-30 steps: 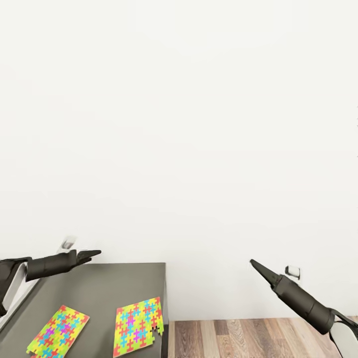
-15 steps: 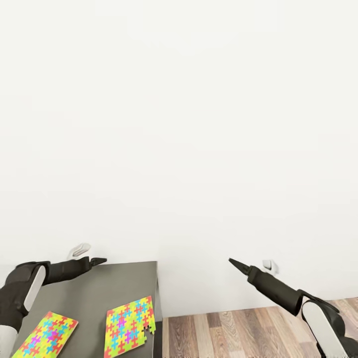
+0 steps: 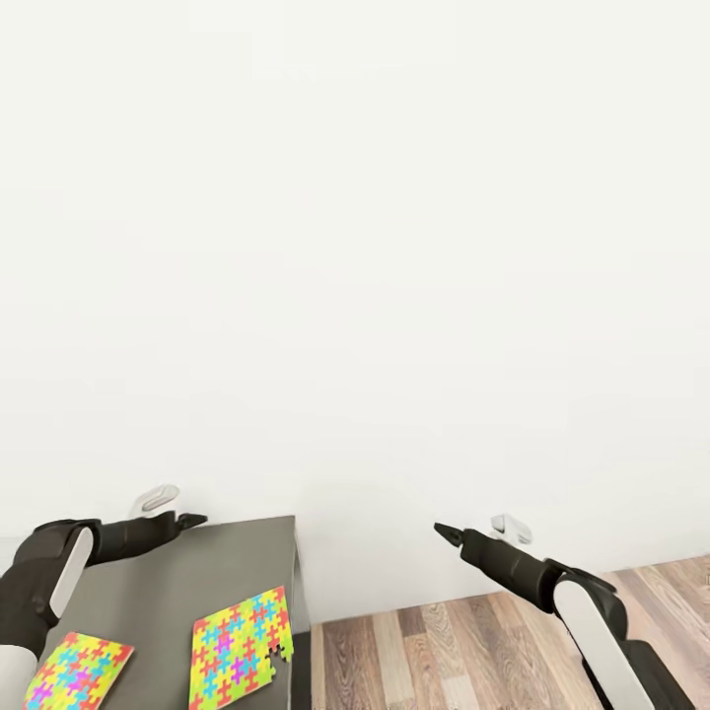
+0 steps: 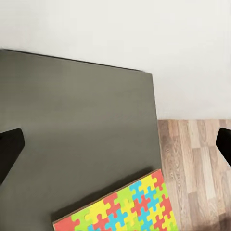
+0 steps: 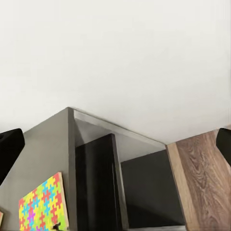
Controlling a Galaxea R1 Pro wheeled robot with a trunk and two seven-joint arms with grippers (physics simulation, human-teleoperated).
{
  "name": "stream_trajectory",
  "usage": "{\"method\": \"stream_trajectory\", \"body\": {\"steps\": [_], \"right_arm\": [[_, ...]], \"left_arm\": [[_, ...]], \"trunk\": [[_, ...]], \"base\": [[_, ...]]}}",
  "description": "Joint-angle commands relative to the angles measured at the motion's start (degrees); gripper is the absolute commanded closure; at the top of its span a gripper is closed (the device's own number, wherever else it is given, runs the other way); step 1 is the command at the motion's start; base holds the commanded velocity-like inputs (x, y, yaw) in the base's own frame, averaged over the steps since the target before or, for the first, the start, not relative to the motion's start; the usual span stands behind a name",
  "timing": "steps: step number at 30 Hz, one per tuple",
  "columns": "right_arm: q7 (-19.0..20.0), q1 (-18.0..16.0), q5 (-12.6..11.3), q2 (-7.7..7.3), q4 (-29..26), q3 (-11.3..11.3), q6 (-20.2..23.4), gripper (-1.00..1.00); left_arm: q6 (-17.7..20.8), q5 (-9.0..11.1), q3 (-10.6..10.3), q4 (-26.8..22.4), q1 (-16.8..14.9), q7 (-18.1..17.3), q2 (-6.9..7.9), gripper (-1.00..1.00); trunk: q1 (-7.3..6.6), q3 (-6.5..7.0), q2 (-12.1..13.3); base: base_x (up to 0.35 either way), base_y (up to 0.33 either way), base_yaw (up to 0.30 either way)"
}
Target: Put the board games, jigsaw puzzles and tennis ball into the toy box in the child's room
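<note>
Two jigsaw puzzles lay on a dark grey surface (image 3: pixel 187 577) beneath a plain white wall (image 3: pixel 355 247).

Since a second earlier the view had swung right, sliding the surface leftward. One jigsaw puzzle (image 3: pixel 240 652), thin, flat, of bright interlocked pieces, sat near the surface's right edge; the other jigsaw puzzle (image 3: pixel 71 673) lay further left. The left hand (image 3: pixel 192 519) reached over the surface's far edge, fingers spread; the right hand (image 3: pixel 446 533) pointed out over the wood plank floor (image 3: pixel 444 651), fingers spread too.
</note>
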Motion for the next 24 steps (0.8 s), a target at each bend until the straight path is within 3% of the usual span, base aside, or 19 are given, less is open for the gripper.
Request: {"method": "stream_trajectory", "body": {"steps": [1, 11, 18, 24], "right_arm": [[-1.28, -0.15, -0.45, 0.34, -0.07, 0.21, 0.15, -1.0], [-3.35, -1.44, 2.34, 1.27, -0.03, 3.79, 0.11, -1.0], [-3.39, -1.6, 4.05, 1.53, -0.21, 4.46, -0.01, -1.0], [-3.46, -1.65, 4.29, 1.59, -0.15, 5.34, 0.0, -1.0]], "left_arm": [[0.4, 0.31, 0.08, -0.02, -0.04, 0.95, -0.01, -1.0], [0.56, 0.43, 0.16, 1.5, -0.04, 4.1, 0.33, -1.0], [0.64, 0.38, 0.2, 2.64, -0.04, 4.36, 0.4, -1.0], [0.74, 0.42, 0.28, 2.79, -0.04, 7.05, 0.26, -1.0]], "trunk": [[0.03, -0.22, -0.14], [0.03, -1.07, -0.14], [0.03, -1.32, -0.14], [0.03, -1.34, -0.14]], "base": [[0.0, 0.0, -0.142], [0.0, 0.0, -0.138], [0.0, 0.0, -0.041], [0.0, 0.0, -0.004]]}}
